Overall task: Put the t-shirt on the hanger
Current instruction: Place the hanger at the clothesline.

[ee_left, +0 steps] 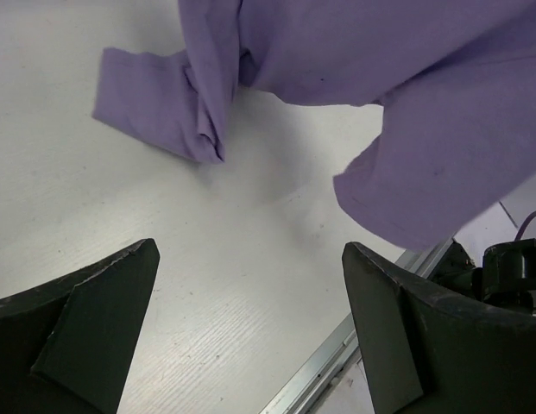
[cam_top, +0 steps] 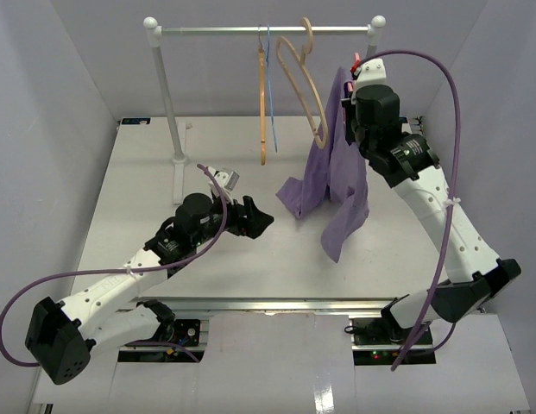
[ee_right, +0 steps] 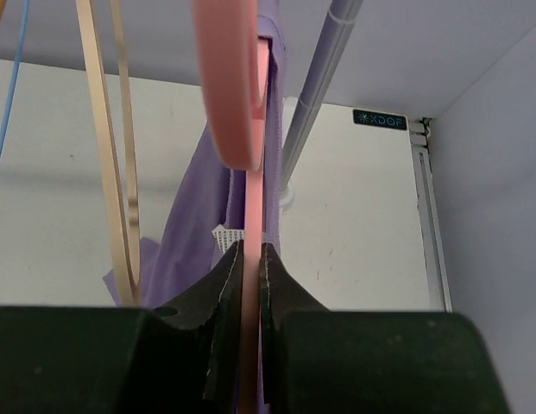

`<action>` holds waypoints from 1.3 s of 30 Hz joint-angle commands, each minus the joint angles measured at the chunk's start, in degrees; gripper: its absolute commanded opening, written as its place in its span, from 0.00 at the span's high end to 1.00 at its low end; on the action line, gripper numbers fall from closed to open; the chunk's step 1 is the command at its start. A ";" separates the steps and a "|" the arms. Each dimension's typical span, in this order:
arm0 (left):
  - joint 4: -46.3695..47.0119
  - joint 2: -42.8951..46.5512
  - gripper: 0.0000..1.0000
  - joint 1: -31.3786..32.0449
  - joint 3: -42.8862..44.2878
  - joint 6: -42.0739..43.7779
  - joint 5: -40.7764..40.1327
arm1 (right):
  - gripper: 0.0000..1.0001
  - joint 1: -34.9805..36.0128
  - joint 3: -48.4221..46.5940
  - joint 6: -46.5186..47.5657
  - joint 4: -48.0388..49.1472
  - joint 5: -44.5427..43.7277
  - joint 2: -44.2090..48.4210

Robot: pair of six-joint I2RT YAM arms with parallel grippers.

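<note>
The lavender t-shirt (cam_top: 337, 159) hangs from the pink hanger (cam_top: 356, 62) near the right end of the rail, and its lower folds hang free above the table. My right gripper (cam_top: 352, 86) is shut on the pink hanger. In the right wrist view the hanger's flat pink frame (ee_right: 249, 216) runs between the closed fingers of the gripper (ee_right: 248, 252), its thick hook (ee_right: 229, 86) rises above, and the shirt (ee_right: 190, 233) drapes around it. My left gripper (cam_top: 255, 217) is open and empty low over the table, left of the shirt. Its view shows the shirt (ee_left: 354, 52) beyond the gripper (ee_left: 250, 250).
A clothes rail (cam_top: 250, 30) on two white posts (cam_top: 168, 95) stands at the back. Tan wooden hangers (cam_top: 302, 86) and a thin blue wire hanger (cam_top: 269, 69) hang on it, left of the shirt. The table's metal front edge (ee_left: 337, 349) lies near my left gripper.
</note>
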State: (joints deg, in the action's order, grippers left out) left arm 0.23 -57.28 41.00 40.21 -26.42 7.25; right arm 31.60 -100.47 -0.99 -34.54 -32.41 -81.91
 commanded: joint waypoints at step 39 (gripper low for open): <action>16.91 4.89 0.02 3.21 -15.33 1.28 -0.42 | 0.80 -10.06 -22.18 7.78 17.78 7.50 -25.25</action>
State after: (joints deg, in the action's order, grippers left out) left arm 15.92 -52.82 43.76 24.80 -25.52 6.01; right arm 21.82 -122.26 7.52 -22.02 -23.15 -108.70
